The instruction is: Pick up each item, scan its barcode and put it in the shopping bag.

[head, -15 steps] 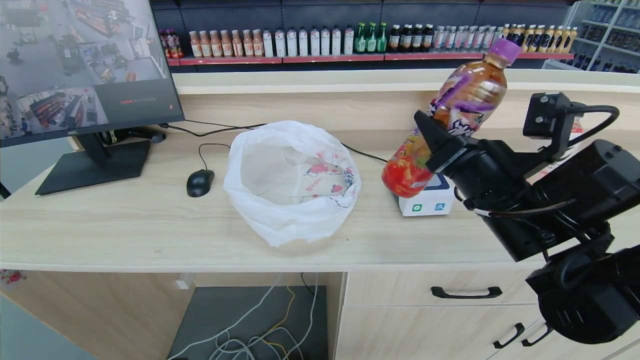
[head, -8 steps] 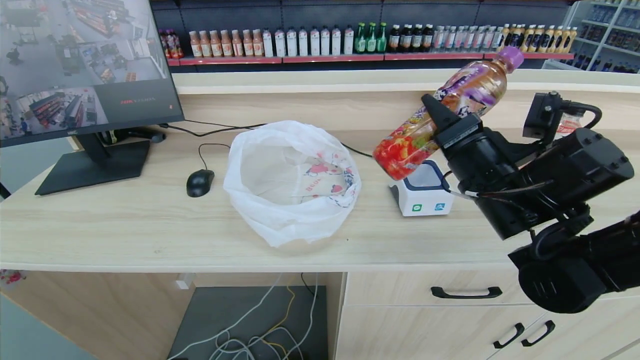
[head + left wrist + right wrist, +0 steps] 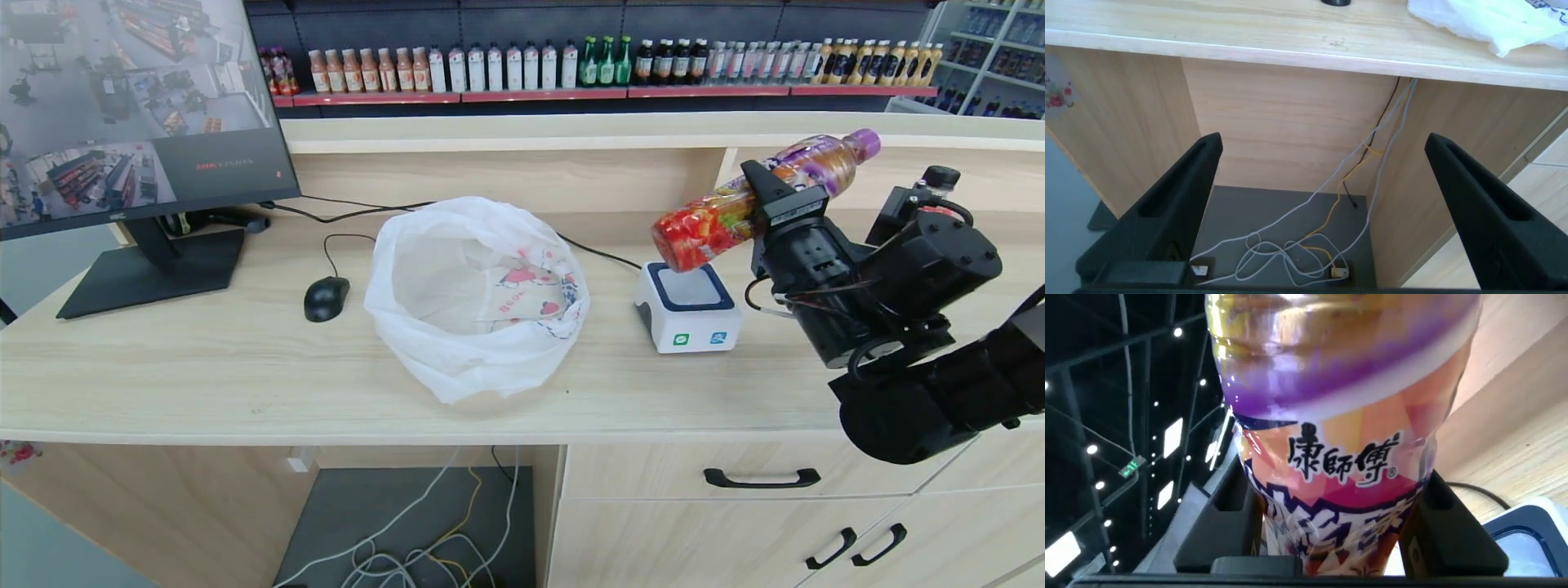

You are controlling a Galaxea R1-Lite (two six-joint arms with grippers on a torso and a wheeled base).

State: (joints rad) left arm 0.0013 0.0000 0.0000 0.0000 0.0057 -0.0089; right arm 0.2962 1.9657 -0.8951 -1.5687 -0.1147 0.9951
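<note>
My right gripper (image 3: pixel 774 202) is shut on a drink bottle (image 3: pixel 718 219) with a purple cap and a colourful fruit label, held nearly flat above the counter. The bottle's base hangs just over the white barcode scanner (image 3: pixel 687 307), which has a dark-framed window on top. The right wrist view has the bottle (image 3: pixel 1347 441) close up between the black fingers (image 3: pixel 1221 518). A white shopping bag (image 3: pixel 478 292) stands open on the counter left of the scanner. My left gripper (image 3: pixel 1327 204) is open, low in front of the counter, facing the cable space under it.
A monitor (image 3: pixel 135 106) on a black stand and a black mouse (image 3: pixel 326 298) sit at the counter's left. A cable runs behind the bag. A raised wooden ledge (image 3: pixel 522 131) backs the counter. Drawers with black handles (image 3: pixel 762 478) are below on the right.
My right gripper has tipped the bottle from steeply slanted to nearly flat, drawing the arm back to the right. The bag and scanner stay put.
</note>
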